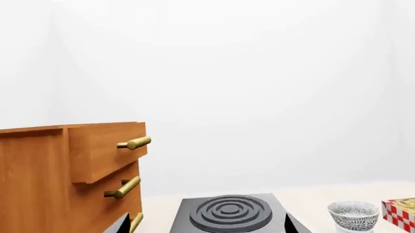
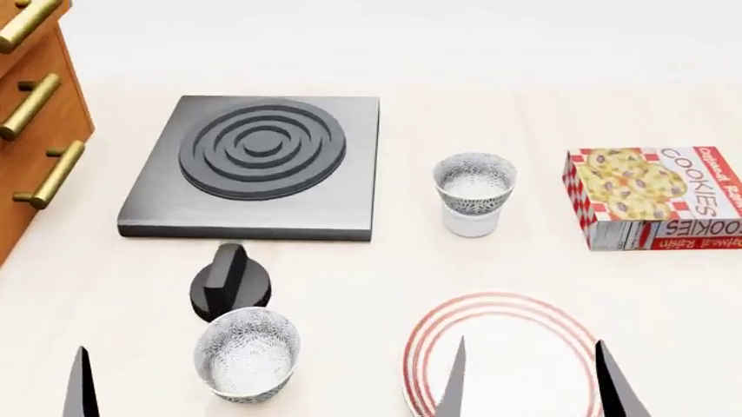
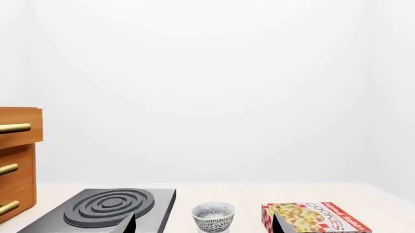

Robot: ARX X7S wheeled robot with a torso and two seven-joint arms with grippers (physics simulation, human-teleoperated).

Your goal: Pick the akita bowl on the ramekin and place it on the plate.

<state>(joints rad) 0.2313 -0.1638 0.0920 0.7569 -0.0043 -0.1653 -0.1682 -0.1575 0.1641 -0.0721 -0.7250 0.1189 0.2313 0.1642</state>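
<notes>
1. Pale tabletop (image 2: 347,278) runs out to plain white walls, nothing hanging on them.
2. Landmark is the stove (image 2: 255,165), a flat dark slab with a ringed burner, sitting toward the far left of the table.
3. Just beside the stove's right edge stands the bowl (image 2: 473,182), patterned black-grey on white, upright and seated on top of the ramekin (image 2: 470,226), whose white base peeks out below.
4. Past that stack, farther from the stove, lies the cookie box (image 2: 655,195), red-checked, flat on the table and clear of the bowl.
5. In front of the stove sits a dark knob (image 2: 229,280), close to its near edge.
6. Right behind the knob, nearer the robot, a second bowl (image 2: 247,354) stands on the table, same pattern, almost touching the knob.
7. Plate (image 2: 499,360) with red rings lies in front of the stove's right corner, near the robot, well apart from the stacked bowl.
8. Left of the stove, the wooden drawers (image 2: 35,113) with brass handles.
9. Right gripper (image 2: 531,382): two dark fingers spread wide over the plate, holding nothing.
10. Left gripper (image 2: 79,382): both finger tips show, spread wide apart.
11. Open table lies between the plate and the stacked bowl; nothing stands between them.
</notes>
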